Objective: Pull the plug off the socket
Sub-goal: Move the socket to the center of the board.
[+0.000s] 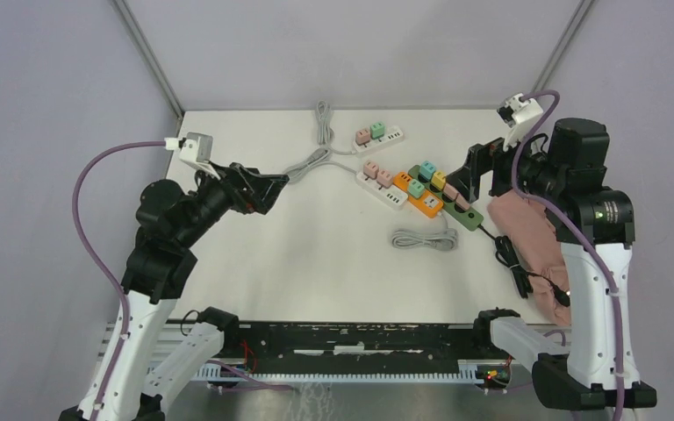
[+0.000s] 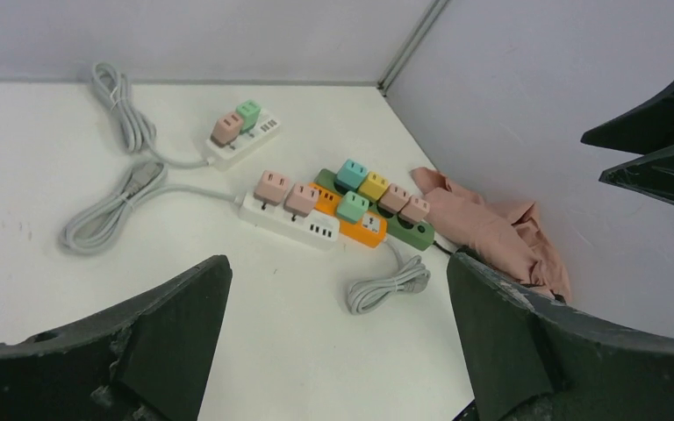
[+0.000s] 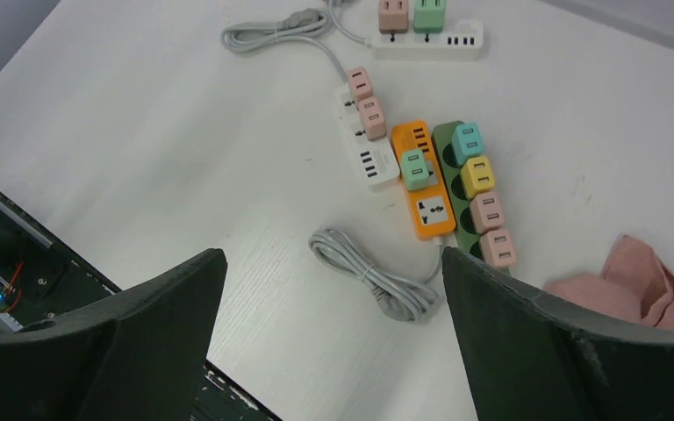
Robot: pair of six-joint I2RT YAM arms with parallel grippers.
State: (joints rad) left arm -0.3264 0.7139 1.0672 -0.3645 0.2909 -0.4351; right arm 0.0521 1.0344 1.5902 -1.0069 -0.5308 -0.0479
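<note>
From above, the right gripper (image 1: pixel 461 191) hides part of the green strip (image 1: pixel 467 217), and the pink cloth (image 1: pixel 527 232) slips away under that arm. Both it and the left gripper (image 1: pixel 274 193) gape wide, holding nothing. The teal plug (image 3: pixel 469 140) and three more sit pushed into that strip, right of centre on the white table (image 1: pixel 316 254), with grey walls around.

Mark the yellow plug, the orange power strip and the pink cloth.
yellow plug (image 3: pixel 478 175), right wrist view, top face.
orange power strip (image 3: pixel 431 229), right wrist view, its bare orange end.
pink cloth (image 2: pixel 491 230), left wrist view, middle folds.
</note>
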